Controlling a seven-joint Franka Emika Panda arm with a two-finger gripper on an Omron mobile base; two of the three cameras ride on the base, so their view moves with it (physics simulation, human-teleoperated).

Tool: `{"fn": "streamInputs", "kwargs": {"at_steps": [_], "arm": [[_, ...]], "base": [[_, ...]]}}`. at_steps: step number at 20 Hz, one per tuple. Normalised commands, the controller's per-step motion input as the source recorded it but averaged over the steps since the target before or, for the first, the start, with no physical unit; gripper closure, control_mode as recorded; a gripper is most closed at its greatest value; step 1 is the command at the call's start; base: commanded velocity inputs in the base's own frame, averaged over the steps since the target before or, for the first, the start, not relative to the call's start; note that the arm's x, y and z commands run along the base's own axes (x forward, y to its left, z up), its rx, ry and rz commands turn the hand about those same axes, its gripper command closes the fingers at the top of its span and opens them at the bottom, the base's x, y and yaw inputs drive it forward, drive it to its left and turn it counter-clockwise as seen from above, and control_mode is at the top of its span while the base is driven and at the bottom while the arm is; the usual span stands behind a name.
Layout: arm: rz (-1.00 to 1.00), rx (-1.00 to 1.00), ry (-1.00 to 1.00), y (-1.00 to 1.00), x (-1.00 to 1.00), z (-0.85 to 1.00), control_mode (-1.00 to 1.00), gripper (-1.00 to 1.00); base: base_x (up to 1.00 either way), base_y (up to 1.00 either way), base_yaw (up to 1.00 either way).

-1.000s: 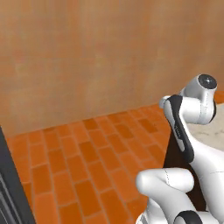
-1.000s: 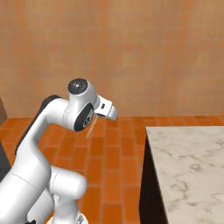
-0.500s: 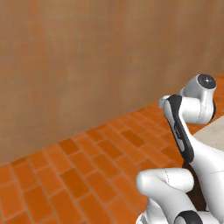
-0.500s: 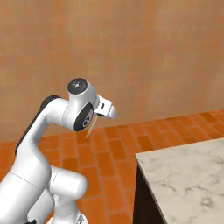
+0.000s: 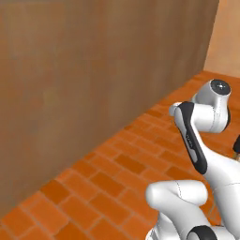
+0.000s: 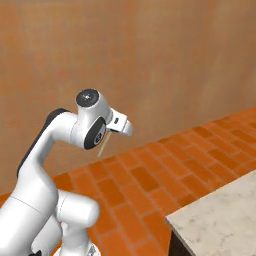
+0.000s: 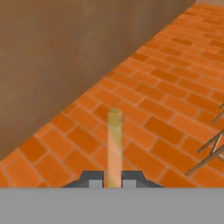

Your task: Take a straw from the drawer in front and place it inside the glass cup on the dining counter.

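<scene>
Hand view, nearest: tool [image 7: 113,179] closed on the straw [image 7: 114,146], both tips pressed against its lower end, so it sticks straight out ahead along the tool axis; pale tan stick, far end free over the brick floor [image 7: 175,87]. Grip at one end leaves most of the length clear, prob. useful for dropping it into a cup later. Right base view: straw [image 6: 102,144] hangs below the tool [image 6: 111,131] at the raised wrist, slanting down, touching nothing. Arm folded high and compact, looks like a carry posture w/ base in transit, judged only from pose. Dining surface [image 6: 220,220]: beige marbled corner at lower right of right base view, near the base but well apart from the straw. No glass cup on the visible part, so target spot can't be told yet. Thin tan legs of some furniture [image 7: 210,148] at right edge of hand view. Farthest: plain brown wall [image 5: 84,84] behind the floor. Task approx. mid-way: straw in hand, placing not yet done.
</scene>
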Motion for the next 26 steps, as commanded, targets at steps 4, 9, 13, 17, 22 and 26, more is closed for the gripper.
{"fn": "streamInputs", "kwargs": {"at_steps": [4, 9, 13, 17, 22, 26], "arm": [[0.0, 0.0, 0.0, 0.0, 0.0, 0.0, 1.0, 1.0], [0.0, 0.0, 0.0, 0.0, 0.0, 0.0, 1.0, 1.0], [0.0, 0.0, 0.0, 0.0, 0.0, 0.0, 1.0, 1.0], [0.0, 0.0, 0.0, 0.0, 0.0, 0.0, 1.0, 1.0], [0.0, 0.0, 0.0, 0.0, 0.0, 0.0, 1.0, 1.0], [0.0, 0.0, 0.0, 0.0, 0.0, 0.0, 1.0, 1.0]], "base": [[0.95, 0.33, -0.51], [0.85, 0.3, -0.54], [0.81, 0.31, -0.55], [0.81, 0.31, -0.55], [0.85, 0.3, -0.53], [0.83, 0.3, -0.55]]}}
